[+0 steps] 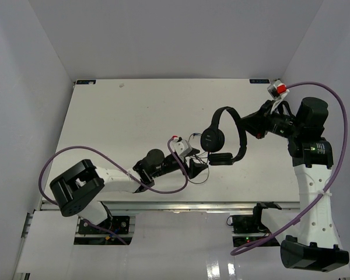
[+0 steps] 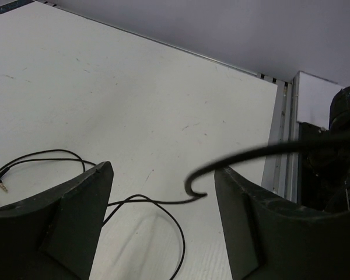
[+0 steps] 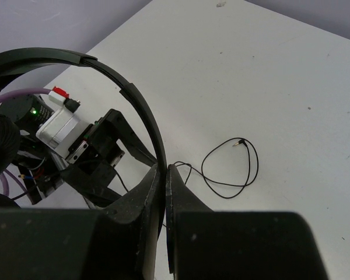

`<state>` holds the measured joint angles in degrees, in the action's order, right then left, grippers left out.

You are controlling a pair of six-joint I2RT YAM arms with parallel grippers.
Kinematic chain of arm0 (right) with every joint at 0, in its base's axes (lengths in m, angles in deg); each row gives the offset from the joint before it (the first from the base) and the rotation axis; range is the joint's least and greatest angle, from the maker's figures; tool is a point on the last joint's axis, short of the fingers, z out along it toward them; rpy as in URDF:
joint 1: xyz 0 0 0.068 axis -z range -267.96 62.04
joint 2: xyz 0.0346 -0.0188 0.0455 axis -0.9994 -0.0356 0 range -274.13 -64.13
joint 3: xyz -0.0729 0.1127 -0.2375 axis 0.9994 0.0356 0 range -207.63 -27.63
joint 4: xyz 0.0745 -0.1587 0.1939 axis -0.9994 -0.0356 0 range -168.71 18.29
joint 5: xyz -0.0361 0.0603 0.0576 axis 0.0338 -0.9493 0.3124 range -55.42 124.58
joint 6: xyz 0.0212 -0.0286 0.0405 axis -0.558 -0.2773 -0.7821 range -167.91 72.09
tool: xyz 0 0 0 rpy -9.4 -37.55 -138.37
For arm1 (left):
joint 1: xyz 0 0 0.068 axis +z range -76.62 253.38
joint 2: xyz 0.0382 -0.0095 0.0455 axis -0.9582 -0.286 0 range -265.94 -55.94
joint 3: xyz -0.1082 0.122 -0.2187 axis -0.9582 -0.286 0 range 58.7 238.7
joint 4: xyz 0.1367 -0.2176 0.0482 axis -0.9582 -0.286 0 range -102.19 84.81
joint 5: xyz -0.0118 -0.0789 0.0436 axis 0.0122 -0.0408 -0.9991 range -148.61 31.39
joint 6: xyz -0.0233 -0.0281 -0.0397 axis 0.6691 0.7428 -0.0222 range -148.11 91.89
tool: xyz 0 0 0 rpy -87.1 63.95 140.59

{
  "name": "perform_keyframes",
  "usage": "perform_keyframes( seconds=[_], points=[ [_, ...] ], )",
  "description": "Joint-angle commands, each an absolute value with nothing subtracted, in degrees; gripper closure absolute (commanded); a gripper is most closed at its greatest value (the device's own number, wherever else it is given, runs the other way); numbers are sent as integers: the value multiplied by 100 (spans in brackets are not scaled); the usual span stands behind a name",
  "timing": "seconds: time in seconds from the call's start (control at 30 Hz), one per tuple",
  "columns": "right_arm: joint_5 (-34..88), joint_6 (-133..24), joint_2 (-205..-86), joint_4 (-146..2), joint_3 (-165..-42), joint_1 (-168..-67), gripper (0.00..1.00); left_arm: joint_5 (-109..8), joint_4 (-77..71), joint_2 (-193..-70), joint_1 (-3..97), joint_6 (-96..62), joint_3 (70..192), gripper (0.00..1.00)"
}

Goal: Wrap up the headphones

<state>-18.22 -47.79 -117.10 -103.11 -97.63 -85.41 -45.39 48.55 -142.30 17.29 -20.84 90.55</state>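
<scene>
The black headphones (image 1: 212, 139) hang above the table's middle, earcups down. My right gripper (image 1: 245, 125) is shut on the thin headband (image 3: 123, 88); in the right wrist view its jaws (image 3: 165, 170) pinch the band between them. The thin black cable (image 3: 257, 166) lies looped on the table with its jack plug (image 3: 240, 142) free. My left gripper (image 1: 196, 167) is open just below the lower earcup (image 1: 221, 158). In the left wrist view a stretch of the cable (image 2: 157, 202) runs between its open fingers (image 2: 76, 216), untouched, and the plug (image 2: 1, 185) lies at the left.
The white table (image 1: 134, 116) has grey walls on three sides. Thick purple robot cables (image 1: 332, 105) loop beside both arms. The table's metal edge rail (image 2: 280, 146) and the right arm's dark body (image 2: 344, 151) are close on the left gripper's right.
</scene>
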Motion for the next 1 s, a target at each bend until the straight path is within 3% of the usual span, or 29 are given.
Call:
perform_keyframes(
  seconds=[0.0,0.1,0.33,0.53,0.7,0.97],
  points=[
    [-2088,-5176,-11646,-10063,-10149,-8559,92,-4648,5560,-14337,1704,-1828,9134,30],
    [-2132,-5313,-11680,-10014,-10253,-8559,92,-4665,5730,-14426,1704,-1748,9104,42],
    [-2192,-5543,-11732,-9910,-10562,-8559,92,-4620,5970,-14570,1704,-1647,9057,50],
    [-2176,-5653,-11778,-9868,-10797,-8550,92,-4569,6078,-14573,1704,-1599,8988,42],
    [-2185,-5726,-11800,-9828,-10891,-8544,92,-4665,6125,-14518,1704,-1665,8902,44],
    [-2185,-5741,-11766,-9807,-10895,-8532,92,-4673,5765,-14296,1704,-1959,9006,81]
  ],
)
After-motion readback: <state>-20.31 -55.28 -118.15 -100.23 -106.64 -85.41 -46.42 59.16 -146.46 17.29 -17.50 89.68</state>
